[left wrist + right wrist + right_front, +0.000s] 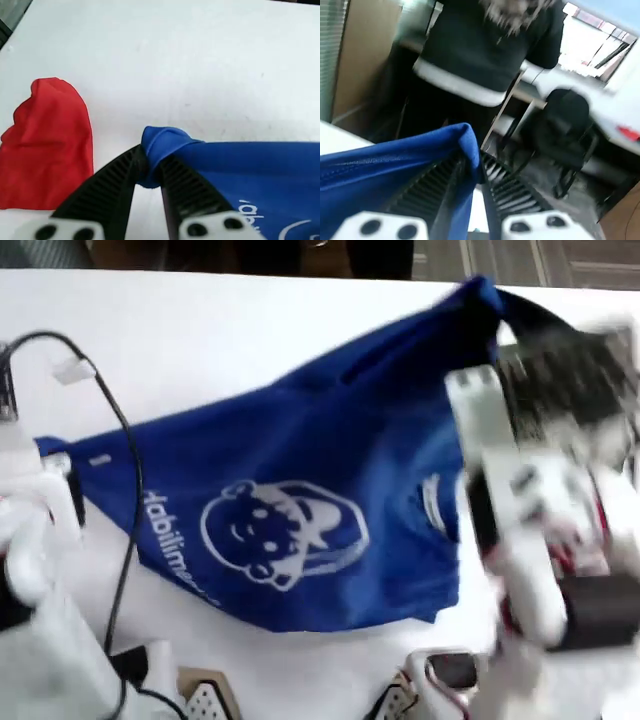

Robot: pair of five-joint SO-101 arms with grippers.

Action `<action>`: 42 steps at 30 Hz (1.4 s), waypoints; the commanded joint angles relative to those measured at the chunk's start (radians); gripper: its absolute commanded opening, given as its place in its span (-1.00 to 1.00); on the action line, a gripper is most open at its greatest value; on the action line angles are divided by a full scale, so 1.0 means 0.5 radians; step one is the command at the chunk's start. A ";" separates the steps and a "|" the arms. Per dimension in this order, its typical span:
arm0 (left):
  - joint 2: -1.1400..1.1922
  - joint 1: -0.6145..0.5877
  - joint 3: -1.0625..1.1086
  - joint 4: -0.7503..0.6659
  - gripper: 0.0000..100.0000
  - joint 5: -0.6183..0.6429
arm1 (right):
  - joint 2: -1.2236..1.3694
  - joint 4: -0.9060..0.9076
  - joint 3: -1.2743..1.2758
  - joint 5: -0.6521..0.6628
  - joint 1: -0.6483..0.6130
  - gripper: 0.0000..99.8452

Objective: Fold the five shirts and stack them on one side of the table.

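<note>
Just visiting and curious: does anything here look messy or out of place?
The red shirt lies crumpled, unfolded, on the table. The blue shirt bunches only where the left gripper and right gripper pinch it.

Bright, even light covers the white table (250, 330) around the blue shirt (300, 470); shadow at the shirt's edge is faint and soft. Beyond the shirt in the right wrist view, a window (592, 42) glares white and the room beside it is dim.

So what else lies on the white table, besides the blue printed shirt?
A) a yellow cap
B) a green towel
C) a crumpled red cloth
C: a crumpled red cloth lies on the white table, apart from the blue printed shirt the left gripper pinches.
</note>
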 commanded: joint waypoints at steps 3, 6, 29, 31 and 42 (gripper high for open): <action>0.574 0.101 -0.054 -0.270 -0.95 -0.018 | 0.370 -0.284 0.129 -0.018 -0.014 -0.96; 0.927 0.276 -0.299 -0.365 -0.95 -0.015 | 0.582 -0.450 0.129 -0.009 0.002 -0.96; 3.369 0.359 -2.923 -0.279 -0.95 -0.150 | 1.677 -1.198 0.037 -0.006 0.124 -0.96; 3.379 0.350 -3.052 -0.190 -0.95 -0.150 | 1.745 -1.109 -0.068 -0.015 0.146 -0.96; 3.560 0.365 -2.905 -0.040 -0.95 -0.163 | 2.113 -0.560 -0.402 -0.015 0.124 -0.96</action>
